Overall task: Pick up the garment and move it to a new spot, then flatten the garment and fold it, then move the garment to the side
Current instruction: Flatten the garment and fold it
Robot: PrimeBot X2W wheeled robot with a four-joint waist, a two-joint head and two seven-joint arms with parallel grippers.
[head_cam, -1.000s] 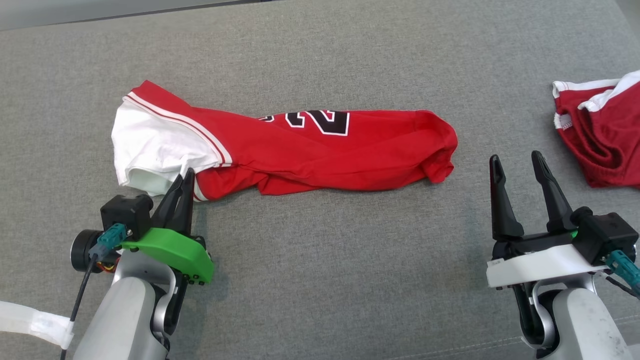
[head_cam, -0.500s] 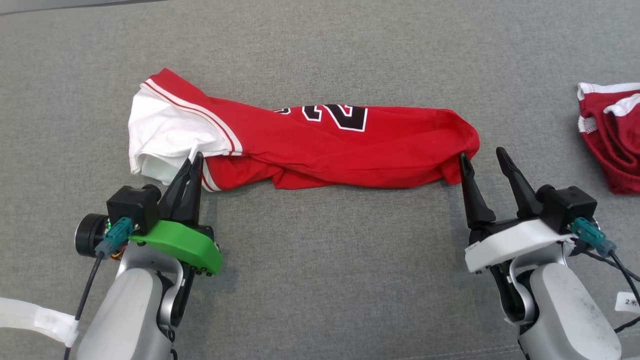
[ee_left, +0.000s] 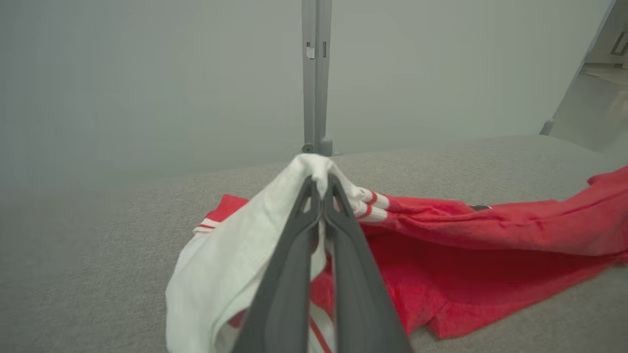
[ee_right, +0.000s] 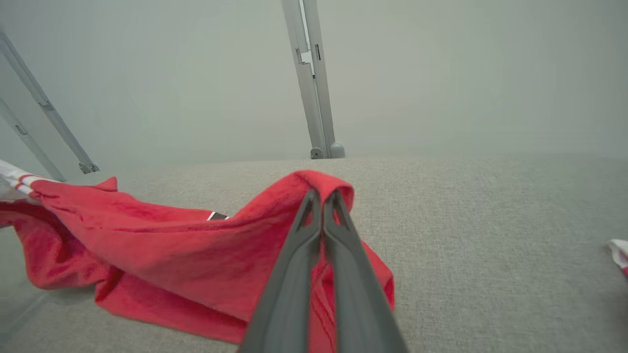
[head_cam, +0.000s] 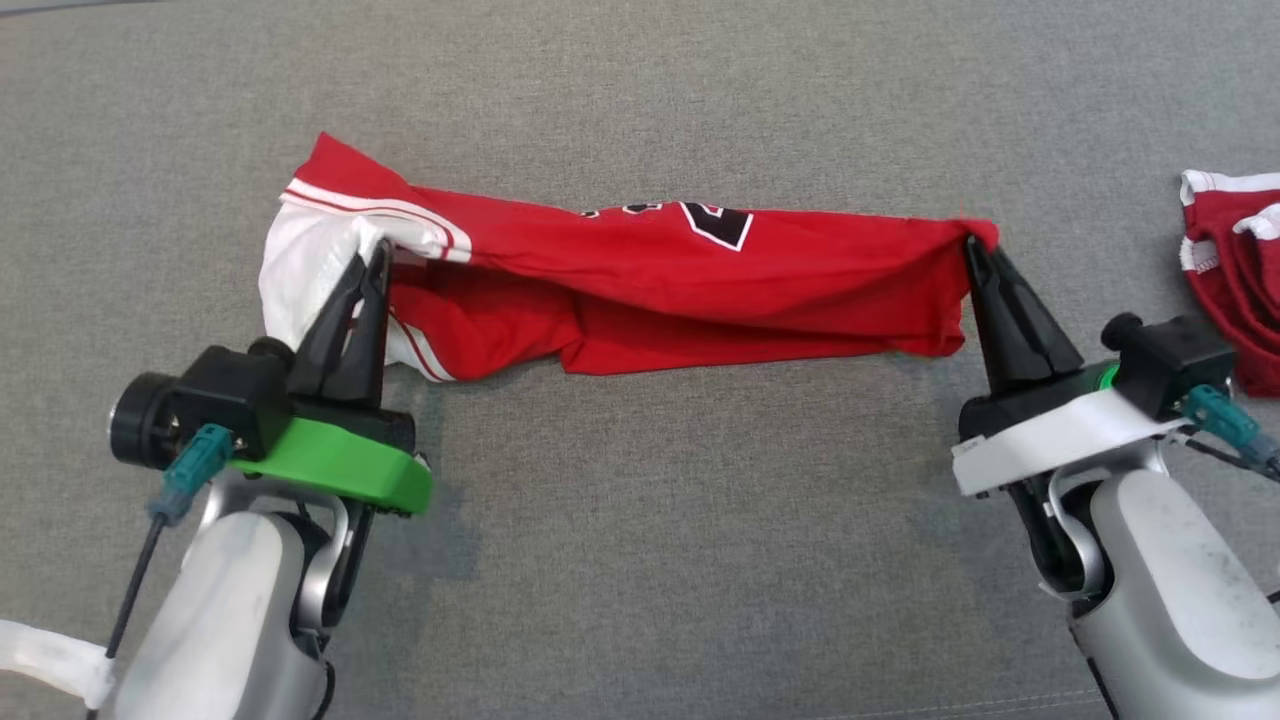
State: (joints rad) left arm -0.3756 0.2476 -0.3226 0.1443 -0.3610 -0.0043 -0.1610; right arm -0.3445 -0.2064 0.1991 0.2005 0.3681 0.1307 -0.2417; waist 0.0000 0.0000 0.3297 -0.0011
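Left gripper point(head_cam: 372, 262) and right gripper point(head_cam: 973, 248) stand at opposite ends of the red garment point(head_cam: 700, 290), which stretches between them across the grey upholstered surface point(head_cam: 640, 560). Off the right gripper's outer side lies a second red-and-white garment point(head_cam: 1235, 290), well apart from it and cut by the frame edge. Beyond the fingertips of each gripper, a pale metal post point(ee_left: 315, 73) rises at the far edge of the surface, in front of a plain wall. Left fingers: pressed together, pinching a fold of the white sleeve end that peaks over the tips. Right fingers: likewise together, clamped on a red fold draped over their tips. Both pinched ends are raised; the middle sags, and its lower folds touch the surface. Cloth: soft knit, red body, white sleeve edged with red stripes, black number outlined in white and partly lost in a crease. Surface: coarse grey weave.
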